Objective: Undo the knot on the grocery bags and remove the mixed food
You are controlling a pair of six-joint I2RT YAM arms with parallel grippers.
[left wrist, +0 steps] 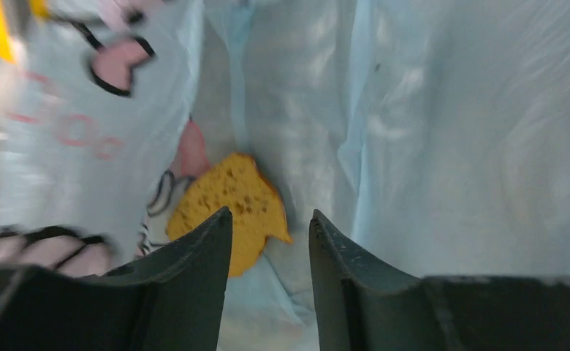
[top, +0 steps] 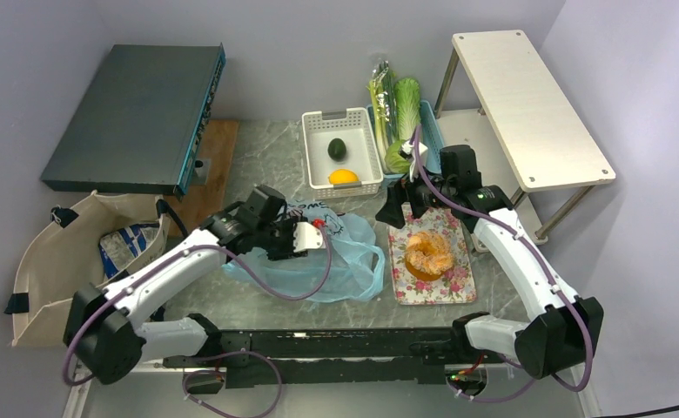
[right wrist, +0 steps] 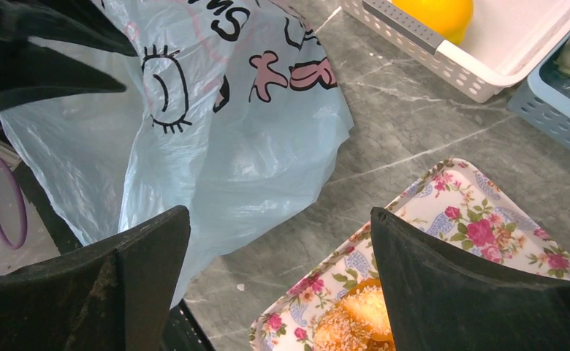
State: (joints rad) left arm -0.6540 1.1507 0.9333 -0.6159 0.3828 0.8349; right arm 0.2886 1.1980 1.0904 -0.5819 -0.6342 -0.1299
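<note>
Step in hand: taking the food out of the light-blue plastic bag (top: 353, 261), which is lying crumpled at the centre of the surface (top: 266, 157). No tied knot is showing in any view, and the bag mouth is looking open, so untying is probably done for this bag. The left gripper (top: 308, 237) is sitting inside the bag mouth, entering from the bag's 9 o'clock side. In the left wrist view its fingers (left wrist: 194, 285) are standing partly apart with nothing pinched between them, and the bread slice (left wrist: 231, 208) is lying on the bag film just past the tips, toward 11 o'clock, half hidden behind one finger. The right gripper (top: 401, 209) is hovering at the bag's 2 o'clock, over the far end of the floral tray (top: 458, 287), fingers (right wrist: 143, 285) spread wide and holding nothing. The doughnut (top: 429, 254) is already resting on that tray at the bag's 3 o'clock. The avocado (top: 337, 149) is sitting in the white basket (top: 319, 117) at 12 o'clock, with the napa cabbage (top: 407, 100) and green stalks (top: 379, 91) in the blue basket (top: 432, 135) beside it. The canvas tote (top: 49, 261) at 9 o'clock is holding a blue chip bag (top: 131, 244), so that part is looking not yet done. Next move, as I judge it: shifting the left fingers over so the slice sits between them, then closing on the bread only and not the thin film, which could get caught and drag the whole bag along; the free right gripper could be pinning the bag.
</note>
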